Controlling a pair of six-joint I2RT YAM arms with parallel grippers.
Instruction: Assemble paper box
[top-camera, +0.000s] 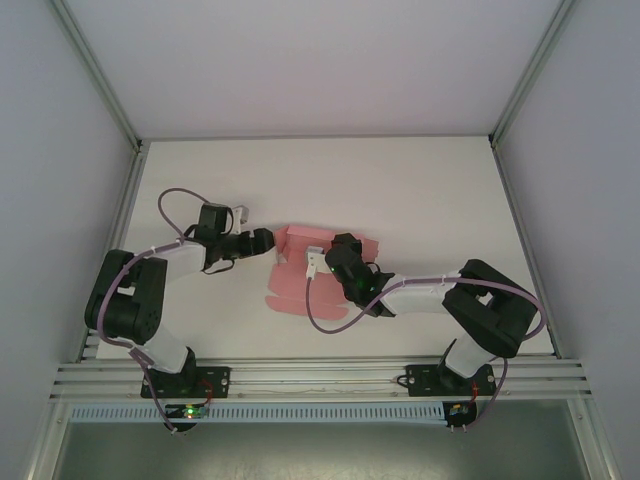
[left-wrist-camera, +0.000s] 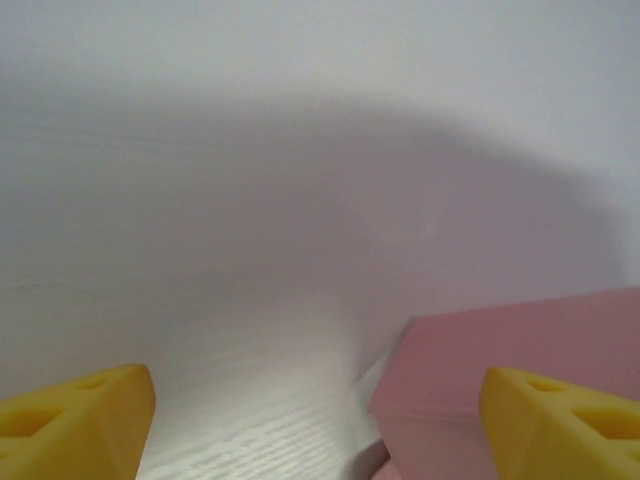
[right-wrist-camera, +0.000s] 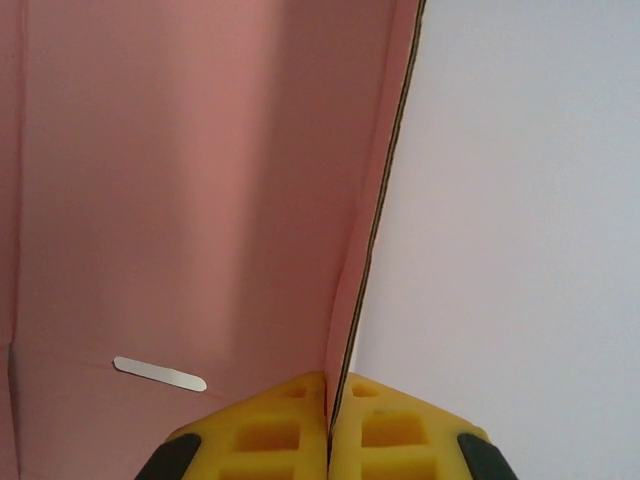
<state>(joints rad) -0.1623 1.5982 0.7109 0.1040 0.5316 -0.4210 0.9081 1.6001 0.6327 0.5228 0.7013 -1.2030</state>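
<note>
We are mid-fold on the thin pink card paper box (top-camera: 290, 292) lying central on the white tabletop (top-camera: 430, 200): right claw (right-wrist-camera: 330, 425) clenched on a raised wall's edge, left claw (top-camera: 266, 240) released just beside another wall, probably our next pinch.

— How many boxes?
— One paper box (top-camera: 298, 288), pink card, on one bench (top-camera: 420, 195).
— And arms?
— Two: the left arm (top-camera: 130, 295) and the right arm (top-camera: 485, 305), with one tool each, the left tool (left-wrist-camera: 320, 425) and the right tool (right-wrist-camera: 330, 425).
— Pads?
— Two yellow pads (left-wrist-camera: 70, 420) per tool, four altogether.
— Slots in the card?
— One slot (right-wrist-camera: 160, 374).
</note>
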